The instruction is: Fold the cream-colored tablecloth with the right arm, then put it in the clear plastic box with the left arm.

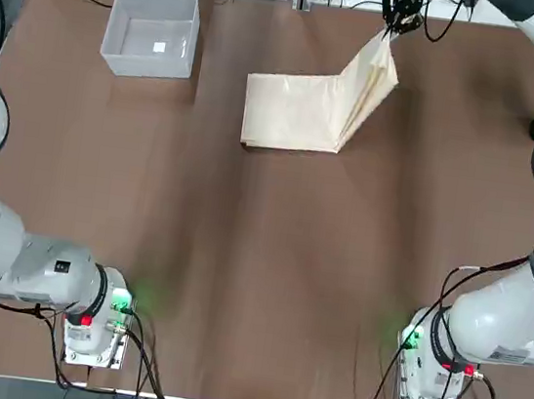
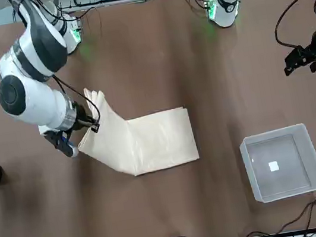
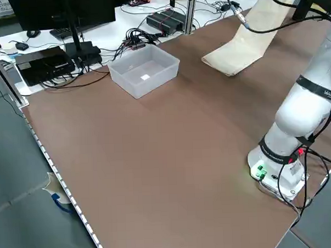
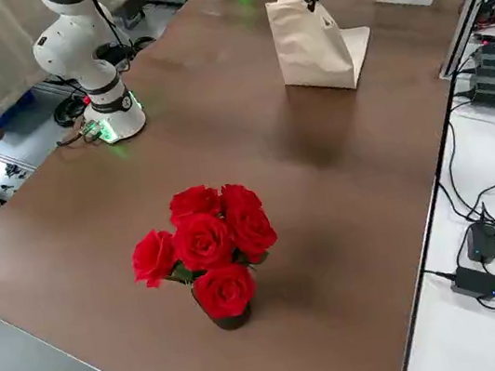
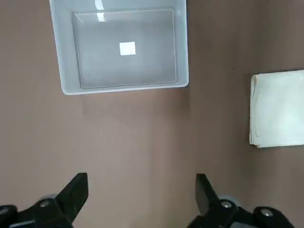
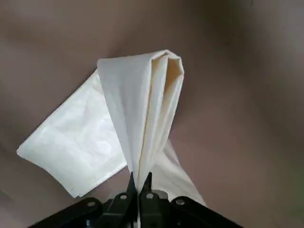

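Now, step: you are in the folding part. The putting-away part has not begun.
Right claw: your right gripper [image 6: 139, 183] is pressed tight together and pinches one end of the cream-colored tablecloth [image 1: 304, 106]. It hangs above the table [image 1: 259, 258], at the far side.
Cloth: the pinched end stands up from the table like a ramp. The other end lies flat, below the right claw and off toward the box side. In the right wrist view you see the cloth [image 6: 137, 118] bunch into a few layers right at the tips.
Box: the clear plastic box [image 1: 152, 32] sits well apart from the right claw, past the flat end of the cloth. It looks to have nothing in it but a small white mark [image 5: 127, 48].
Left claw: your left gripper [image 5: 141, 192] is spread wide and holds nothing. It hangs above bare table, with the box ahead of it.
Next move: I think you should carry the pinched end over the flat end and lay it down, edge on edge. Let go only when it lies flat.
Watch out: the layers could slip or land crooked, so go slow.
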